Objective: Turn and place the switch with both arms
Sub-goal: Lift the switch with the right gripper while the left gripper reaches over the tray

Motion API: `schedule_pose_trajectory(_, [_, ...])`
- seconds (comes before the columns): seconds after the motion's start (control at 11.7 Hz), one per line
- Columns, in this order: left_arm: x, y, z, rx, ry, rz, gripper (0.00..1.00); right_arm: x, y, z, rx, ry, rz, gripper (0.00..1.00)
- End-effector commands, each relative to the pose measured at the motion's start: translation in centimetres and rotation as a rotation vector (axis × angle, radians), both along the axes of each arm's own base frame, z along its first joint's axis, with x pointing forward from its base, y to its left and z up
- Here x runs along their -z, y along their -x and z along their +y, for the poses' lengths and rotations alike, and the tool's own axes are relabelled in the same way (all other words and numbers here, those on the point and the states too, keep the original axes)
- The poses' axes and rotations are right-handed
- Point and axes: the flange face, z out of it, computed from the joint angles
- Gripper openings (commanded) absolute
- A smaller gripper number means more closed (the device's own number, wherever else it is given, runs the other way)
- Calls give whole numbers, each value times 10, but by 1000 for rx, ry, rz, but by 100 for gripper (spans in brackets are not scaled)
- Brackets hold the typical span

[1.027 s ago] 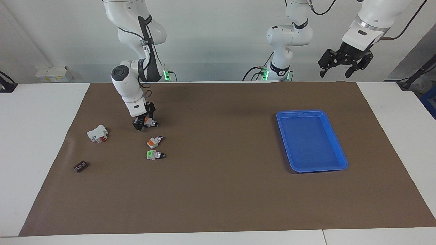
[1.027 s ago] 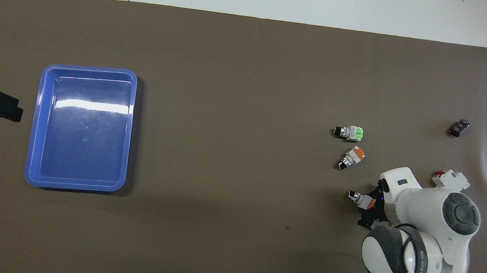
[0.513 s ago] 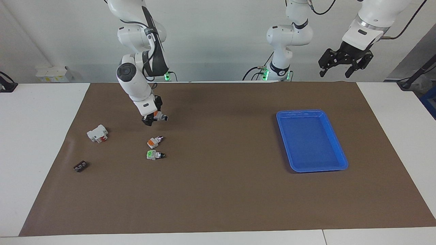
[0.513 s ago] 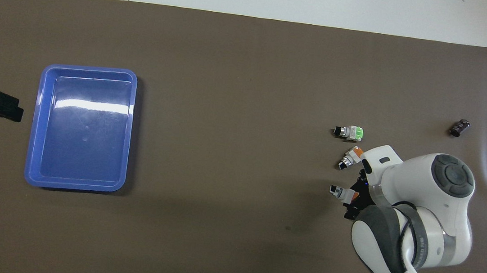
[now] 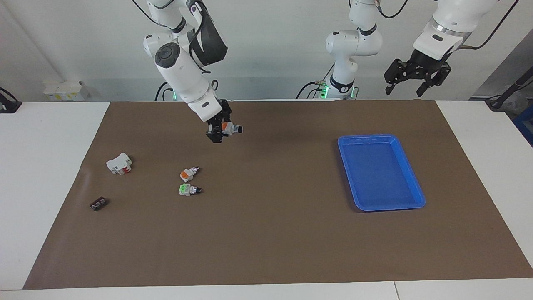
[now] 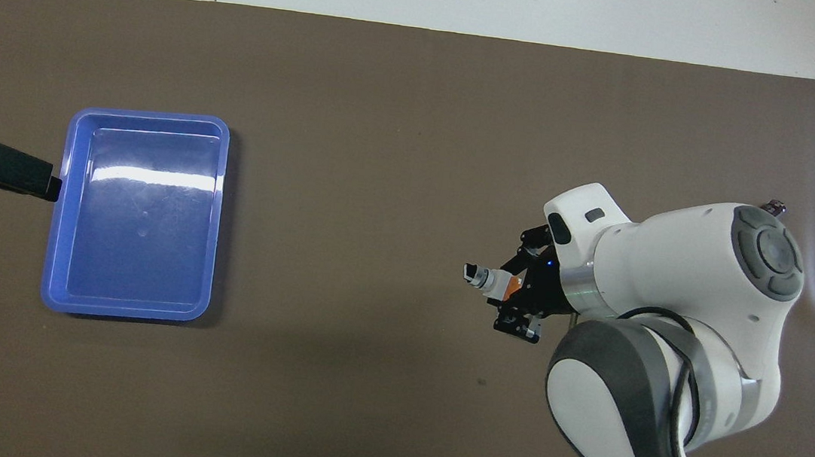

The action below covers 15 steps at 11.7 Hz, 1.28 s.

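The step in hand reads as a carry toward a handover; the right gripper [image 5: 219, 132] hangs in the air over bare brown mat [image 5: 266, 233], closed on the small whitish selector switch with orange face, silver collar and black knob tip [image 5: 231, 128]. To do it well, I judge the carry should stay level and slow, the switch kept with its black tip pointing toward the left arm's end of the table, so the other pincer can take the free collar end without the two sets of fingers meeting; the grip on the blocky body should not loosen until the second hold is sure.

In the overhead view the switch [image 6: 487, 279] sticks out of the right gripper [image 6: 521, 301] toward nine o'clock; the shallow blue plastic tray [image 6: 58, 222] lies well apart in that direction.

The left gripper [image 5: 416, 75] waits high at the left arm's end of the table, its fingers spread and holding nothing.

On the mat, at roughly seven o'clock from the held switch in the facing view, rest an orange-faced switch with a silvery tip [image 5: 188, 172] and a green-faced switch with a black knob [image 5: 188, 190], close together.
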Motion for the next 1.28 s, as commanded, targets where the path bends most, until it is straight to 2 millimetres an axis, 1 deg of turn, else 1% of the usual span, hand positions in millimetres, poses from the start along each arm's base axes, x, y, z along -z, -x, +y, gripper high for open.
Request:
schedule_pose_trajectory(0.0, [4, 5, -2, -27, 130, -12, 100, -10, -7, 24, 23, -98, 23, 0])
schedule_pose_trajectory(0.09, [10, 6, -6, -32, 153, -18, 99, -20, -2, 44, 11, -138, 20, 0])
schedule_pose_trajectory(0.17, [21, 9, -10, -42, 198, -26, 99, -32, 2, 59, 7, -178, 5, 0])
schedule_pose_trajectory(0.26, [31, 15, -16, -59, 280, -22, 99, -46, 1, 71, 14, -200, -39, 0])
schedule_pose_trajectory(0.34, [40, 20, -21, -73, 340, -11, 99, -56, 3, 83, 36, -215, -63, 0])
schedule_pose_trajectory(0.43, [45, 22, -26, -90, 395, 2, 99, -64, 6, 95, 33, -225, -79, 0])
schedule_pose_trajectory(0.51, [45, 22, -31, -117, 456, 23, 99, -68, 11, 103, 35, -229, -75, 0])
schedule_pose_trajectory(0.68, [46, 22, -39, -177, 557, 68, 99, -76, 20, 128, 83, -254, -116, 0])
schedule_pose_trajectory(0.77, [46, 21, -48, -207, 589, 74, 99, -79, 28, 142, 85, -260, -130, 0])
schedule_pose_trajectory(0.86, [47, 18, -55, -275, 633, 114, 99, -80, 31, 147, 85, -265, -147, 0])
schedule_pose_trajectory(0.94, [52, 13, -62, -322, 691, 167, 96, -81, 35, 155, 81, -272, -162, 0])
schedule_pose_trajectory(1.03, [53, 16, -73, -321, 696, 188, 96, -79, 36, 161, 83, -279, -176, 0])
schedule_pose_trajectory(1.2, [59, 25, -95, -341, 681, 241, 88, -83, 39, 168, 85, -293, -201, 0])
